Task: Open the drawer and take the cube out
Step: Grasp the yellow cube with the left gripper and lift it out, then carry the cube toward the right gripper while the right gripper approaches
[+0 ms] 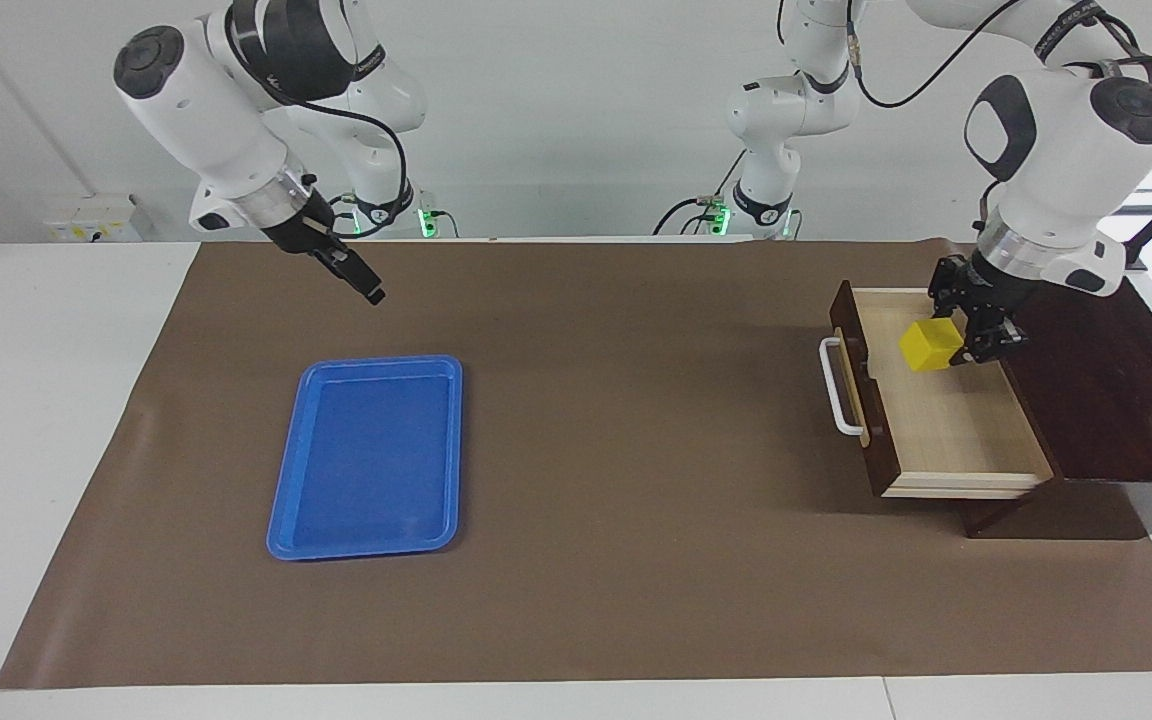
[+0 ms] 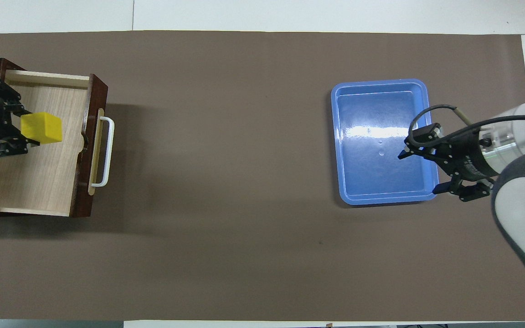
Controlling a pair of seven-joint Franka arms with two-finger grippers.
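While my right gripper (image 1: 368, 290) hangs open in the air above the brown mat near the blue tray (image 1: 368, 458), my left gripper (image 1: 971, 335) pinches the yellow cube (image 1: 931, 345), lifted over the pale floor of the pulled-out drawer (image 1: 946, 425) at my left arm's end of the table

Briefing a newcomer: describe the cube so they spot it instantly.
Find the dark wooden box with its drawer pulled open at the left arm's end of the table. Over its pale interior the left gripper holds the cube: small, plain and the only yellow thing here.
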